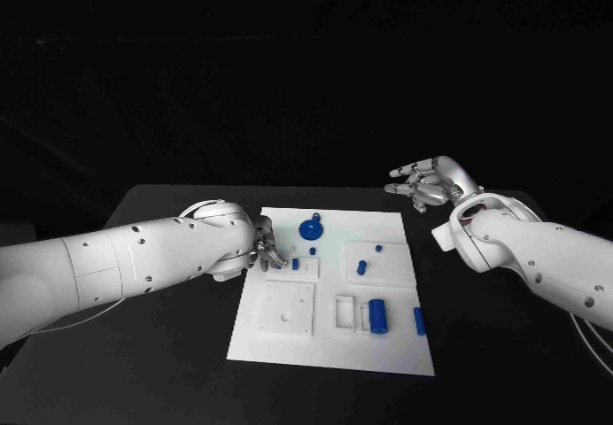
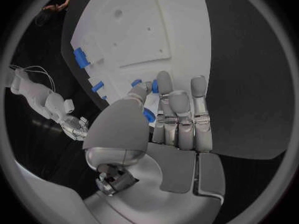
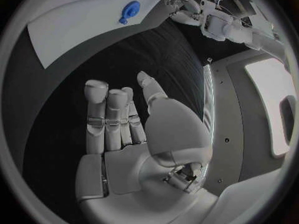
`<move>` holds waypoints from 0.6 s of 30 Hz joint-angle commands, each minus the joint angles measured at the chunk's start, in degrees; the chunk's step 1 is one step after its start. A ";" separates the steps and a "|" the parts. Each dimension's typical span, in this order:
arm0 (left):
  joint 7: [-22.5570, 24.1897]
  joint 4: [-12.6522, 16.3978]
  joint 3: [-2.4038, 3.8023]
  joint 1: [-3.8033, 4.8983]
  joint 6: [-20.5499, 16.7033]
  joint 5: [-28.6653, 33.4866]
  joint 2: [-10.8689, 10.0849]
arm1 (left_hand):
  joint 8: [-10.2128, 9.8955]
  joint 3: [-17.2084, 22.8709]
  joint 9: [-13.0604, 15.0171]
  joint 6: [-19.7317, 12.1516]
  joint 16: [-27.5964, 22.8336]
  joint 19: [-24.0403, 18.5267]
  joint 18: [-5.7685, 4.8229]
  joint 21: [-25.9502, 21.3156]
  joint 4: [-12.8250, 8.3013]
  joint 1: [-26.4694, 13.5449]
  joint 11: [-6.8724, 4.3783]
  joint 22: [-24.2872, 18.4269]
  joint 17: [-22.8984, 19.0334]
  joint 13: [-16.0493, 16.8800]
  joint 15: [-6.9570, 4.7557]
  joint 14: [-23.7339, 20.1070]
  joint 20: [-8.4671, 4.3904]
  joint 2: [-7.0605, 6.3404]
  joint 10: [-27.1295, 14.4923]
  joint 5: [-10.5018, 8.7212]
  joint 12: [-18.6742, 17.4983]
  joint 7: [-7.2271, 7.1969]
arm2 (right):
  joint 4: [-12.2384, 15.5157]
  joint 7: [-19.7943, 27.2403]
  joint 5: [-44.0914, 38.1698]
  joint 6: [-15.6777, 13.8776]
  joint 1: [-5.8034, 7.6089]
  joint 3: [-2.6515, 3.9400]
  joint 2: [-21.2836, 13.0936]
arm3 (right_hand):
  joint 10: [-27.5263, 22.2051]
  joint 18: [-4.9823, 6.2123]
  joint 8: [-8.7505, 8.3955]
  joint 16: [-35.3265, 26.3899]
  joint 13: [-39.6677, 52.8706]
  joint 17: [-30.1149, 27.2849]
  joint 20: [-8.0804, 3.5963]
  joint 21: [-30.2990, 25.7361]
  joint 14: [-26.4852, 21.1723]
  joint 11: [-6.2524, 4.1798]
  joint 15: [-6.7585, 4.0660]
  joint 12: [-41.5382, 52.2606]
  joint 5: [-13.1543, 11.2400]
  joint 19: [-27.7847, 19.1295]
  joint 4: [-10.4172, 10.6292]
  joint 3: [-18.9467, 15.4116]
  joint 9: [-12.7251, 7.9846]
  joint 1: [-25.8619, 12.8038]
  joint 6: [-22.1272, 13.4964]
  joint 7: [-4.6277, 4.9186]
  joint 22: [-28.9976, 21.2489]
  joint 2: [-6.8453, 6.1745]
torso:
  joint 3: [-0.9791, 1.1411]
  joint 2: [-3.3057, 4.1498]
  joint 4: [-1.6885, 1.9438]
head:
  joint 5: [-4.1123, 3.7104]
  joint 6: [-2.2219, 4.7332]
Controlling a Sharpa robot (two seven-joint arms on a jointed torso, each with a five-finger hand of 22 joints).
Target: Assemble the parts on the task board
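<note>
Your white task board lies at table centre, with a blue disc part at its 12 o'clock and blue cylinders toward 4 o'clock. Your left hand pinches a small blue part at the board's 9 o'clock edge. Your right hand hovers part open and empty beyond the 1 o'clock corner.

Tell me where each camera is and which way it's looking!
Head view: on the robot's head, looking down at the board; both arms, left hand and right hand show.
Left wrist view: behind the left hand, facing the board; its palm and fingers show.
Right wrist view: behind the right hand, facing the table; its open palm shows.
Shared: all three show the board and a blue disc.
</note>
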 commanded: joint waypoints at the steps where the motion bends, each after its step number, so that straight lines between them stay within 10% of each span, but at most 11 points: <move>1: -1.70 -0.39 -0.45 -0.47 0.93 -0.74 -0.23 | -0.33 -0.59 -2.10 0.12 0.23 0.38 -0.80 -0.53 1.28 0.70 0.38 1.03 -0.12 0.14 0.13 -0.15 -0.08 -0.34 1.58 -0.34 0.24 0.36 | -0.01 0.51 -0.04 0.66 -0.08 0.03 0.06 | -0.19 0.47 -0.24 0.10 -0.08 0.03 -0.12 -0.22 -0.07 -0.33 -0.18 0.20 -0.33 1.66 -0.18 0.05 -0.05 -0.47 0.09 0.18 3.86 0.13 | 0.02 0.01 -0.03 | 0.00 0.01; 18: -1.71 -0.39 -0.44 -0.47 0.43 -0.43 -0.18 | -0.27 -4.05 -3.09 0.63 0.28 0.81 -0.84 -1.20 6.74 0.25 0.39 1.08 -0.31 0.66 0.17 -0.13 -0.02 -0.76 1.44 -5.35 0.68 0.48 | -0.15 0.59 -0.02 0.72 -0.21 0.03 0.21 | -0.21 0.46 -0.24 0.15 -0.09 0.10 -0.11 -0.16 -0.07 -0.31 -0.16 0.21 -1.48 1.66 -0.63 0.37 -0.05 0.09 0.01 0.22 3.88 0.33 | 0.01 0.00 -0.02 | -0.01 0.07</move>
